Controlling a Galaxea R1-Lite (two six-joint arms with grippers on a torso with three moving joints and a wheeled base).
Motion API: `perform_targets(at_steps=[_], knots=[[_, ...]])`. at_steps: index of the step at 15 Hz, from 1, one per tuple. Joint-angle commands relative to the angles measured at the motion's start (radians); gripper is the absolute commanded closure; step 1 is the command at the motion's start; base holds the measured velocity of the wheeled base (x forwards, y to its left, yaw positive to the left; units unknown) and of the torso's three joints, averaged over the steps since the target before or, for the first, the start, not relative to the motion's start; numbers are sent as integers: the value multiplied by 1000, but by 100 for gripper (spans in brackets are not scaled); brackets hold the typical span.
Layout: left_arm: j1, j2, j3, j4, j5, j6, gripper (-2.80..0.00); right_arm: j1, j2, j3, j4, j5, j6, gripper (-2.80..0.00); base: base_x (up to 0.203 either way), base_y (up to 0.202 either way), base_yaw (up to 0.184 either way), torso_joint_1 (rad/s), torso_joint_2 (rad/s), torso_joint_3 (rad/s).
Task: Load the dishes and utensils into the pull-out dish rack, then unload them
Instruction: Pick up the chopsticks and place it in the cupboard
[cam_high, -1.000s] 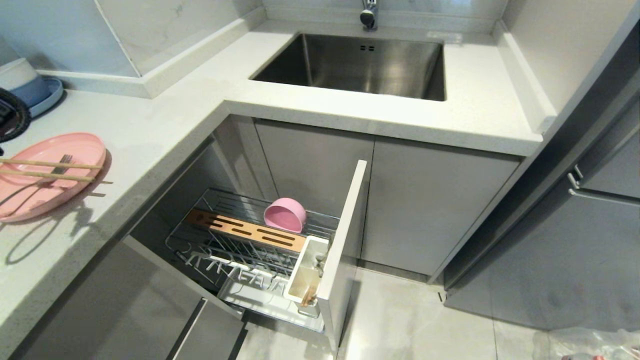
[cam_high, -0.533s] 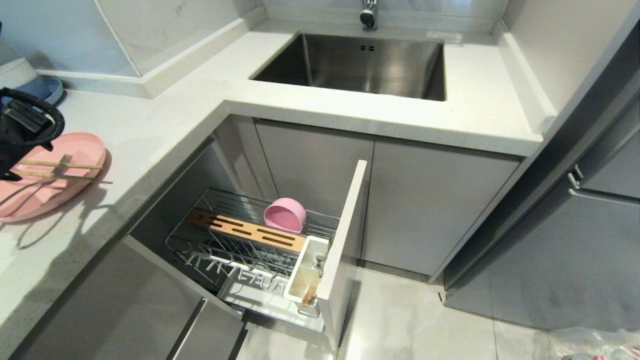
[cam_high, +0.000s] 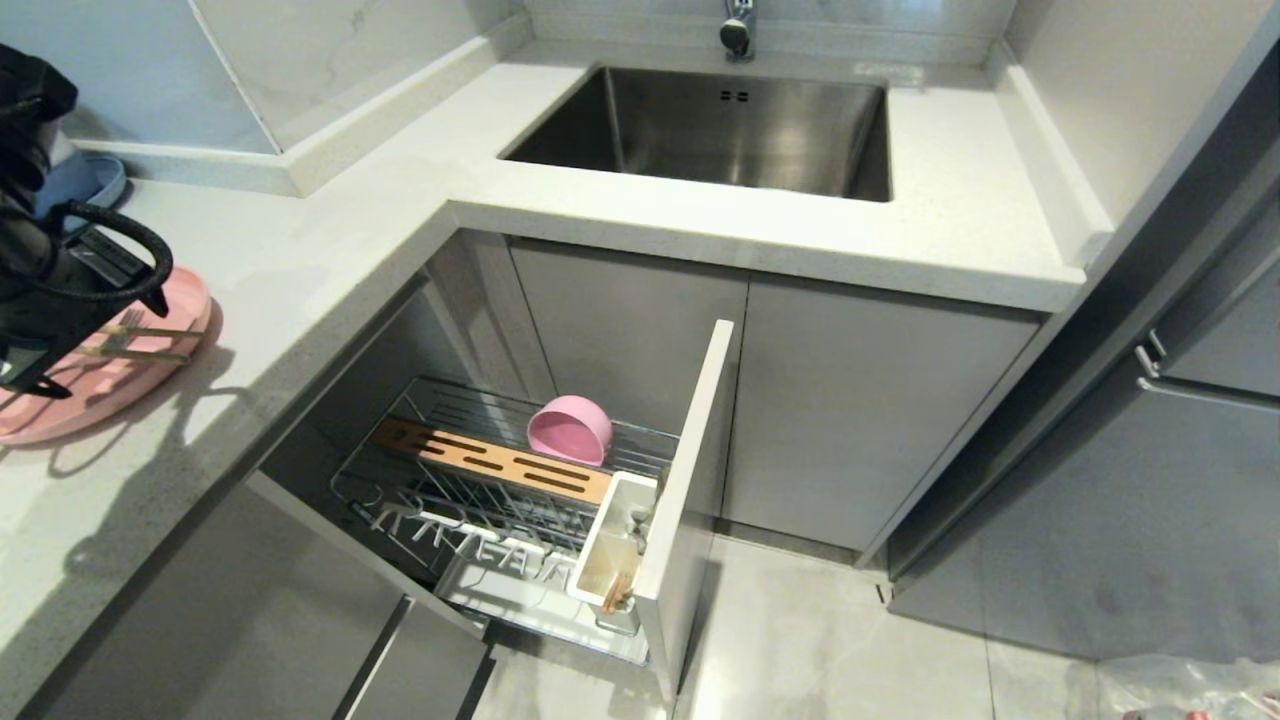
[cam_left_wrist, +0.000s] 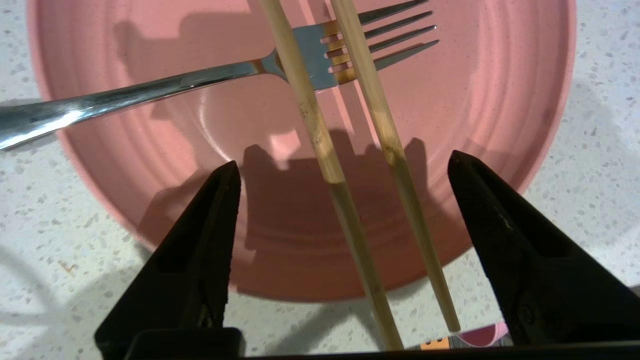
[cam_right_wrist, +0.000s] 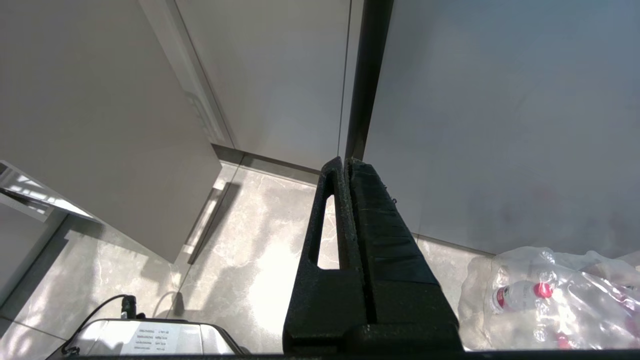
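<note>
Pull-out dish rack (cam_high: 520, 480) stands drawn out from under the counter corner, its grey front panel (cam_high: 690, 480) projecting over the floor. Open floor lies beyond the panel toward the right-hand cabinets. Pink bowl (cam_high: 570, 428) rests tilted on its side in the wire basket, just behind the slotted wooden strip (cam_high: 490, 460). The white utensil cup (cam_high: 610, 545) sits against the panel's inner face.

Pink plate (cam_left_wrist: 300, 150) lies on the countertop (cam_high: 330, 250) at the left, near the counter's front edge. The chopsticks (cam_left_wrist: 350, 165) lie side by side across the plate, their ends overhanging its rim toward the counter edge. The fork (cam_left_wrist: 200, 85) lies beneath them, tines on the plate, handle running out past the rim on the other side.

Left gripper (cam_left_wrist: 342, 165) is poised above the plate, pointing down, jaws spread wide with both chopsticks between the fingers (cam_left_wrist: 200, 240) and touching neither. Nothing is held. In the head view the arm covers most of the plate.

Right gripper (cam_right_wrist: 347, 165) hangs low beside the cabinets, fingers pressed together, over the floor near a clear plastic bag of bottles (cam_right_wrist: 545, 295).
</note>
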Motion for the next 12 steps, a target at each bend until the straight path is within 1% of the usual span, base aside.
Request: perform_targets(at_steps=[1,12], knots=[[1,21,-9,4,3,-6,-280,0,0,0,0,1,-1,0,0,0,0,0,0,0],[6,58,-27,1,3,-6,-280,0,0,0,0,1,-1,0,0,0,0,0,0,0]])
